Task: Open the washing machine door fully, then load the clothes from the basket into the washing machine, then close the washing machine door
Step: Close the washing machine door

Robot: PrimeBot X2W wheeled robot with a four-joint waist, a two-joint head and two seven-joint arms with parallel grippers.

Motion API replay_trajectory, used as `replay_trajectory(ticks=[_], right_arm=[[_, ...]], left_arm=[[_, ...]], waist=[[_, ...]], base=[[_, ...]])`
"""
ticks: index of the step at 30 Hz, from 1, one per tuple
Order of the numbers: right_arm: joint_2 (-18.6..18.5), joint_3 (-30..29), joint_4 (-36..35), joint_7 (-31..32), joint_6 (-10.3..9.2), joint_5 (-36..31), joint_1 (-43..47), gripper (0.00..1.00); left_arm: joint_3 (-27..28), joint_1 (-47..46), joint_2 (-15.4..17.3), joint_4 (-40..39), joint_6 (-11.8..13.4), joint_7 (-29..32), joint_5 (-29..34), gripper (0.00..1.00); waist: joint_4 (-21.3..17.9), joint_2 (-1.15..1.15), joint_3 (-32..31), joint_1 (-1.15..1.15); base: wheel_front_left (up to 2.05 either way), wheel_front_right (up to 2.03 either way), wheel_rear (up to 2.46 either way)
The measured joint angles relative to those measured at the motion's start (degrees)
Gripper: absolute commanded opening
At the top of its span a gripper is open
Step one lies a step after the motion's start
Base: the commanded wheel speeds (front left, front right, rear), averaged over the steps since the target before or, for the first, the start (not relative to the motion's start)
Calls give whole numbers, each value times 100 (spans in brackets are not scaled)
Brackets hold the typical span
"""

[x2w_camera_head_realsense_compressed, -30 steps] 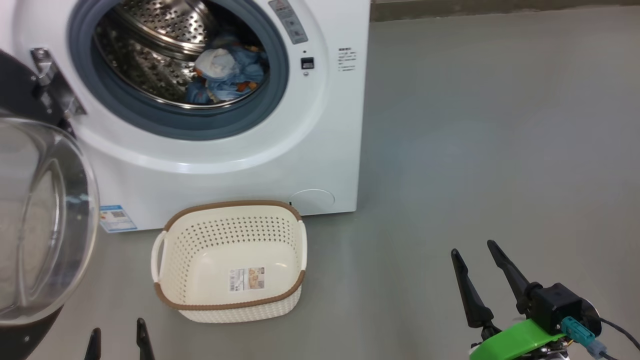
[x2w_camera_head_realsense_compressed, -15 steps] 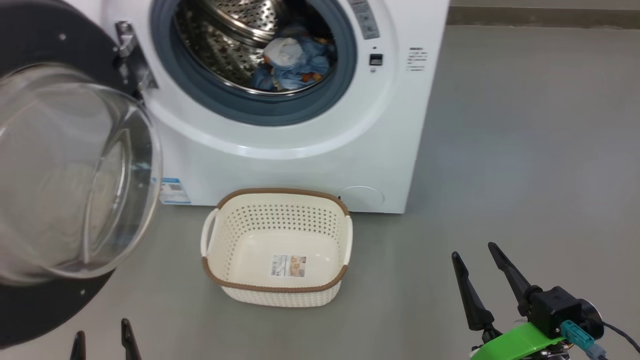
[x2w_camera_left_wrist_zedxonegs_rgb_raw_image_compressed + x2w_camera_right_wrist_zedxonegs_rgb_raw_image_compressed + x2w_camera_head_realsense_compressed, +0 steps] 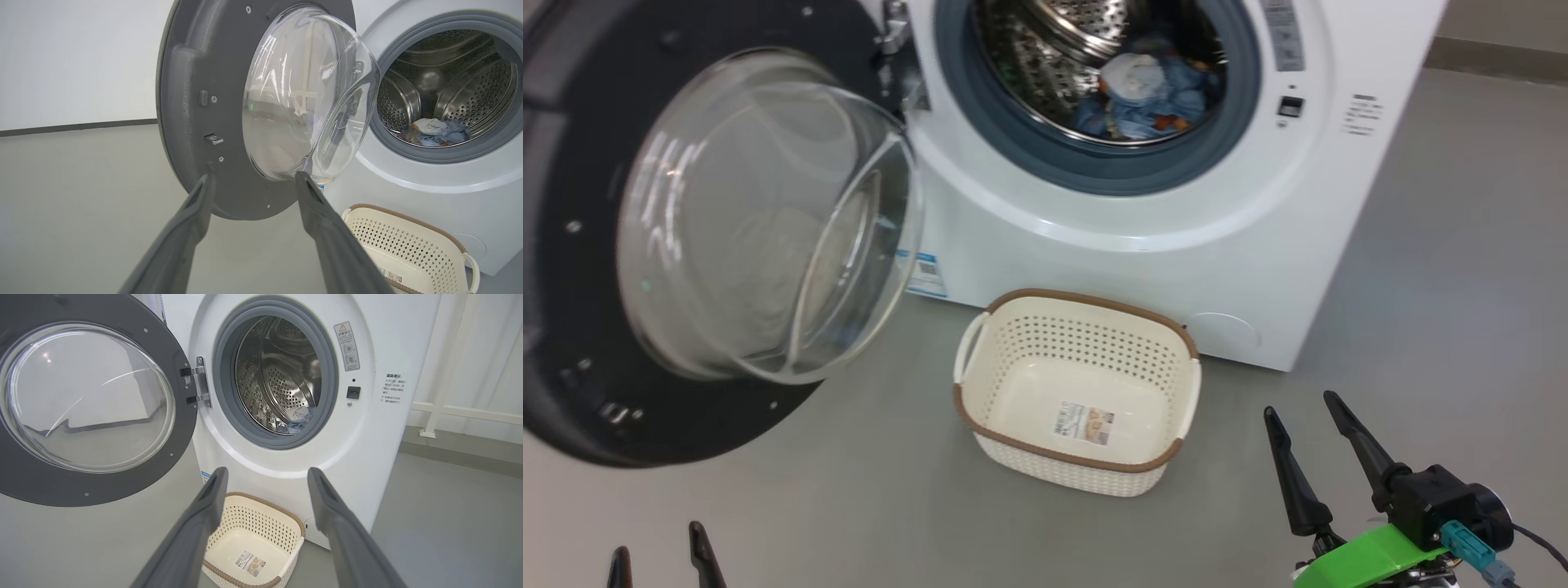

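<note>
The washing machine door [image 3: 572,343] hung wide open at 9 o'clock in the head view, and its glass bowl [image 3: 768,212] bulged out. The washing machine [image 3: 1176,269] stood at 12 o'clock. The clothes [image 3: 1147,102] lay in a blue heap inside its shiny drum [image 3: 1045,49]. The basket [image 3: 1086,304] sat on the grey floor [image 3: 1421,286] just in front of the machine, near the middle, and its bottom sticker [image 3: 1085,422] showed. The left gripper [image 3: 658,563] was at 7 o'clock and the right gripper [image 3: 1300,406] at 4 o'clock. Both had their fingers spread wide and empty
</note>
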Motion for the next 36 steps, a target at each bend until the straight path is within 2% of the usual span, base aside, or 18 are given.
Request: replay_trajectory(ticks=[6,12,21,36], right_arm=[[0,16,21,0,0,2,-1,100],[-3,264,149,0,0,2,-286,100],[-133,678,461,0,0,157,-762,100],[-231,743,543,0,0,266,-850,100]], left_arm=[[66,3,-2,-5,34,0,11,100],[149,101,-2,-147,246,0,-79,100],[216,349,-4,-416,587,0,-345,100],[197,456,-2,-495,648,0,-369,100]], waist=[[520,0,-8,0],[878,0,82,0],[1059,0,300,0],[1052,0,271,0]], base=[[0,0,0],[0,0,0],[0,0,0],[-2,-2,-2]])
